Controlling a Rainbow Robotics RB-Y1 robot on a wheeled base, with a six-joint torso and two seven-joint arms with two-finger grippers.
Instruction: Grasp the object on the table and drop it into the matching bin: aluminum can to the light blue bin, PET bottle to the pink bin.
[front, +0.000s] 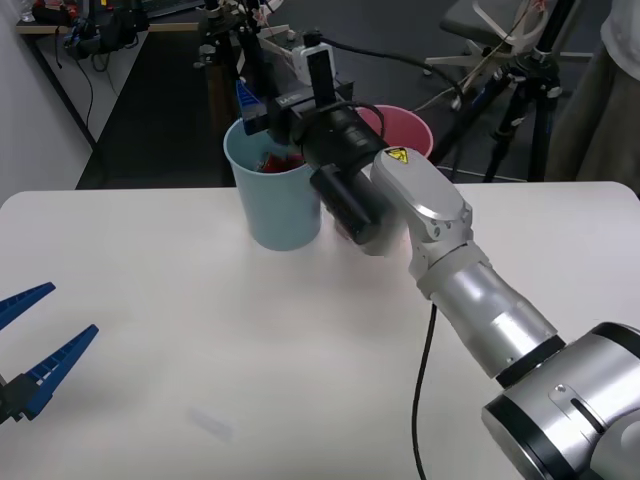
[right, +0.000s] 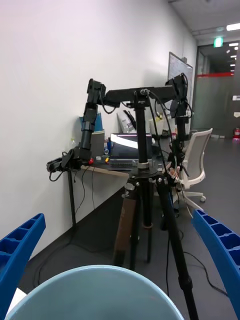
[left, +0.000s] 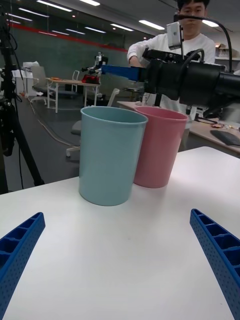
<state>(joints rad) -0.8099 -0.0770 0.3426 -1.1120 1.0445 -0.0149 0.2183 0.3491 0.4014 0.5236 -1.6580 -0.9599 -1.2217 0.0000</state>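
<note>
Reaching pincer: the right pincer (front: 248, 108) hangs over the far rim of the light blue bin (front: 273, 196), its arm stretched across the tabletop (front: 200, 330) from the robot's right.
Right pincer state: blue ribbed fingers (right: 20, 250) spread wide at the two sides of the right wrist view, nothing between them, with the bin's round rim (right: 95, 295) directly below.
Aluminum can: the red can (front: 278, 160) lies inside the light blue bin, only a patch of red visible past the rim in the front view; how it lies in there cannot be told.
Light blue bin: upright near the far edge of the tabletop, tapering downward.
Pink bin: the pink bin (front: 405, 128) stands upright just beside the light blue one, on its right as the robot sees it, and is largely covered by the right arm in the front view; in the left wrist view the two bins (left: 111, 155) (left: 159, 145) appear to touch.
Left pincer: the left pincer (front: 28, 345) is held up at the robot's near left over the tabletop, well apart from both bins.
Left pincer state: fingers (left: 215, 250) held wide, empty.
</note>
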